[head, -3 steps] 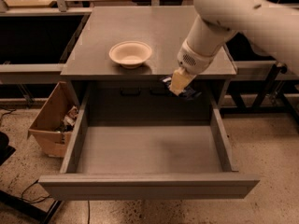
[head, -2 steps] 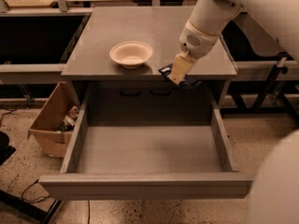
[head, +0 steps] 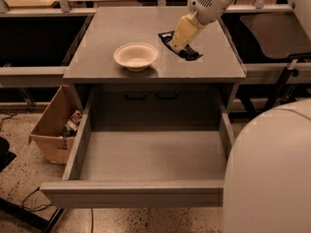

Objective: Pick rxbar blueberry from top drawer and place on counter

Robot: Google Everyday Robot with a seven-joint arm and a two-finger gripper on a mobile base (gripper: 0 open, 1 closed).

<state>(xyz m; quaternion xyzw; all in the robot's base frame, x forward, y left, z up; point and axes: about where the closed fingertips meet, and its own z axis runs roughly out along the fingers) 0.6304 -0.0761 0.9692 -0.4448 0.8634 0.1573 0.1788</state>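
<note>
Dark navy-black wrapper with pale print: the small flat rectangular rxbar blueberry (head: 190, 53) is seen held in the air above the flat matte grey counter (head: 112, 28). It's in the right half, between the round cream bowl (head: 136, 56) and the right edge, about midway from back edge to front edge. The tan-tipped two-finger gripper (head: 176, 46) is closed on it, slanted down from the back right corner. The bar is still pinched, not let go yet tbh. The wide shallow grey top drawer (head: 131, 193) is pulled out below the front edge.

What could go wrong from here:
- If the bar isn't fully released when the arm gets lifted, it could be dragged along and dropped off the right edge.
- With a sideways pull-out, the wrapper could be shoved into the bowl.
- If it gets nudged over the front edge, it would likely be dumped back into the open drawer, so the placing would be undone.
</note>
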